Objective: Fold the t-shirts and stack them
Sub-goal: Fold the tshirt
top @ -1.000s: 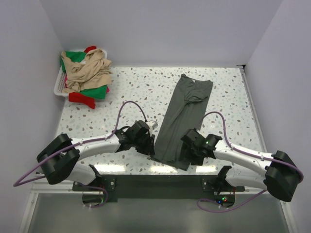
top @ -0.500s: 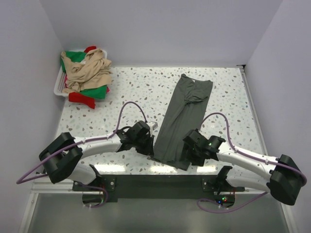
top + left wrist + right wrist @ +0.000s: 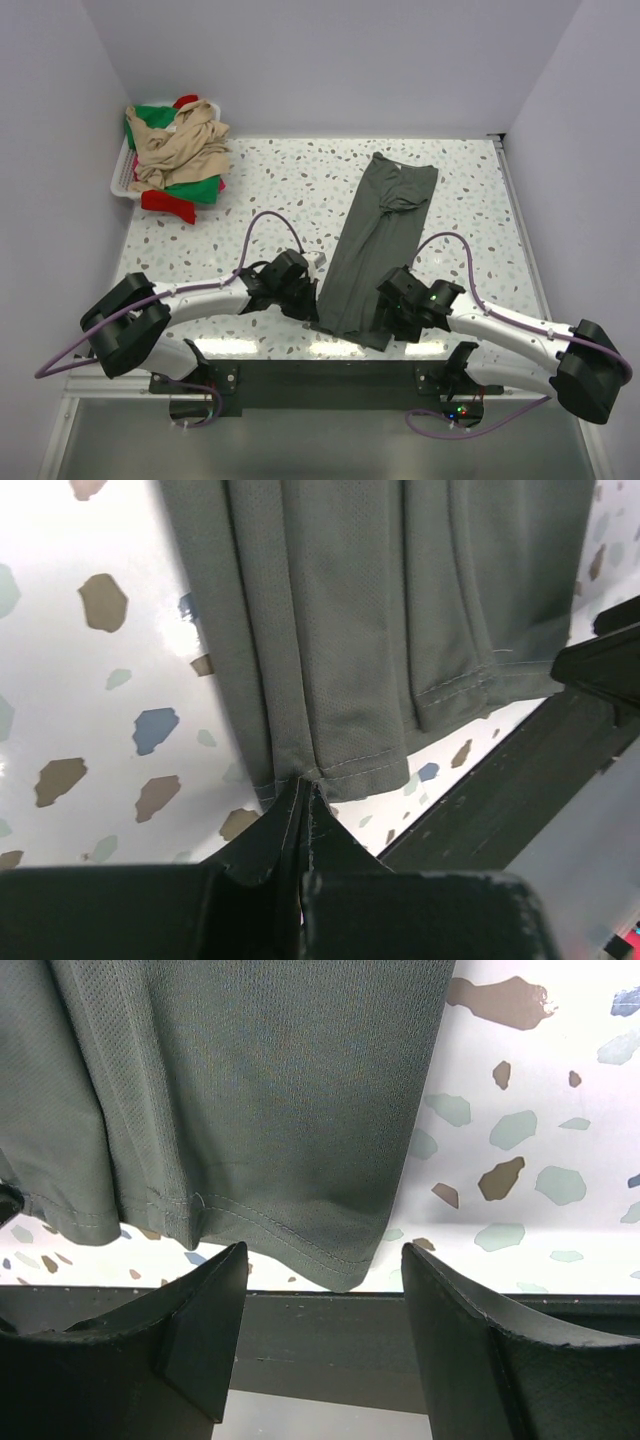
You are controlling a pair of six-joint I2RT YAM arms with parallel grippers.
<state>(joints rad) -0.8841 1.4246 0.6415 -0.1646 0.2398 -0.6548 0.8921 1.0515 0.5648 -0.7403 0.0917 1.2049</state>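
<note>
Top external view: dark grey t-shirt (image 3: pixel 385 230), folded lengthwise, lay at centre frame. Its lower-left hem was clamped in the left gripper (image 3: pixel 303 798); the right gripper (image 3: pixel 322 1255) stood open astride the lower-right hem corner.

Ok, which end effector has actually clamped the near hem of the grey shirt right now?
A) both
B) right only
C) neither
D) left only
D: in the left wrist view the left end effector is pinched shut on the hem of the grey shirt, while the right end effector stands open with the hem corner lying loose in its gap.
</note>
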